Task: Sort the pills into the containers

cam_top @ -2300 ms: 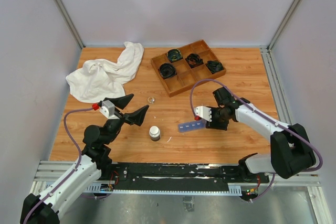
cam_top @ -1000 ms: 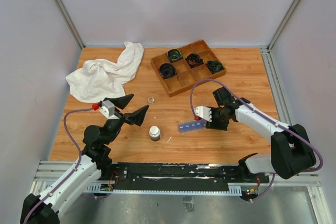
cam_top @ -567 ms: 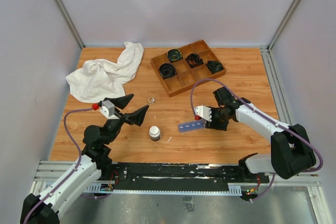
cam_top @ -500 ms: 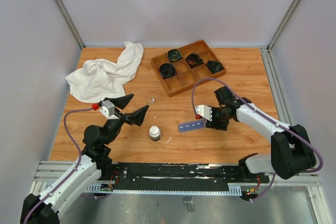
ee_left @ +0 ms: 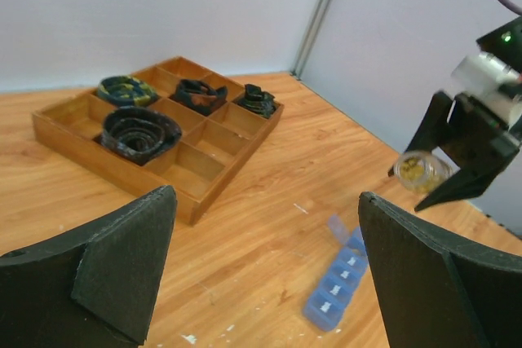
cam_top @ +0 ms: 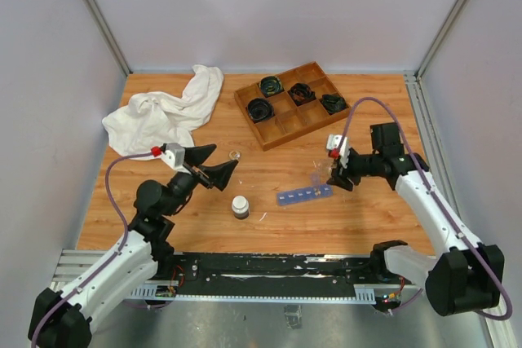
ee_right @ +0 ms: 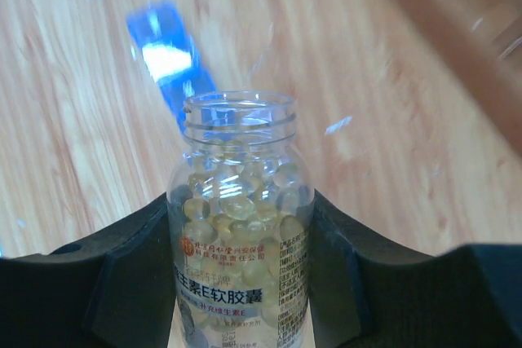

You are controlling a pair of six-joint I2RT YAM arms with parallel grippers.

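- As you look down from the top camera, the wooden table (cam_top: 383,120) lies under everything, and the two arms cover parts of its near edge.
- Your white cloth (cam_top: 163,116) lies crumpled to the left of the wooden tray (cam_top: 292,103), apart from it. Its folds hide the table beneath.
- You can see dark rolled-up strips of cloth in four of the tray's compartments.
- Your left gripper (ee_left: 267,195) is spread wide with nothing between its fingers. It is to the near left of the tray and well apart from it. Its own wrist view cuts both fingers off at the bottom edge.
- Your right gripper (ee_right: 239,209) is clamped on a clear bottle (ee_right: 241,283), to the near right of the tray. The fingers hide the bottle's flanks, and the frame cuts off its base and part of its label.
- The blue pill-organizer strip (cam_top: 304,195) lies flat on the near side of the tray, apart from it. In the right wrist view it is only a blur beyond the bottle's open mouth. You cannot tell what its compartments hold.
- A small dark bottle (cam_top: 240,205) with a white cap stands upright, farther from the tray than the strip.
- The pills (ee_right: 236,193) are yellowish beads packed inside the clear bottle. From the top camera they are too small to make out.
- A small clear round thing (cam_top: 235,155) sits to the near left of the tray. It is too tiny for you to identify.
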